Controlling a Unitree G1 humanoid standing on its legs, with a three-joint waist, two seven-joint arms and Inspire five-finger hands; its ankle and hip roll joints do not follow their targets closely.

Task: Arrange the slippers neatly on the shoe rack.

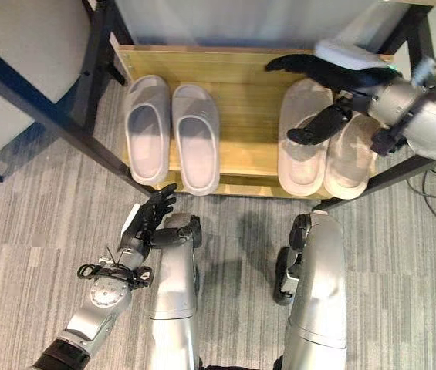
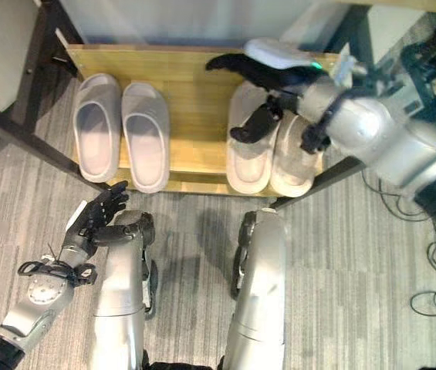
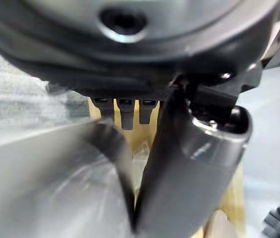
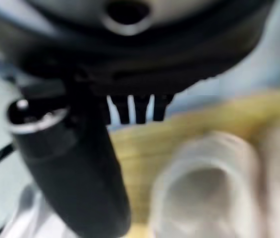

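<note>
at the upper right of the left eye view, the right hand (image 1: 333, 73) reaches over the wooden shelf (image 1: 241, 85) of the shoe rack with fingers straight and spread, gripping nothing; its thumb (image 1: 318, 123) hangs over the beige slippers (image 1: 304, 142) without clearly touching them. these two beige slippers lie side by side, touching, toes toward the back of the shelf, their heels at its front edge. toward the upper left of centre, a pair of grey slippers (image 1: 173, 135) lies the same way, side by side, well apart from the beige pair. both pairs are smooth, open-backed slides with wide straps.

low and left of centre, the left hand (image 1: 150, 216) hovers above the grey striped carpet (image 1: 40, 223), just in front of the shelf edge, fingers relaxed and empty.

the right wrist view adds a close, soft look past the straight fingers (image 4: 130, 109) at one beige slipper on yellow wood. the right eye view shows cables (image 2: 434, 270) on the floor at the far right.
</note>
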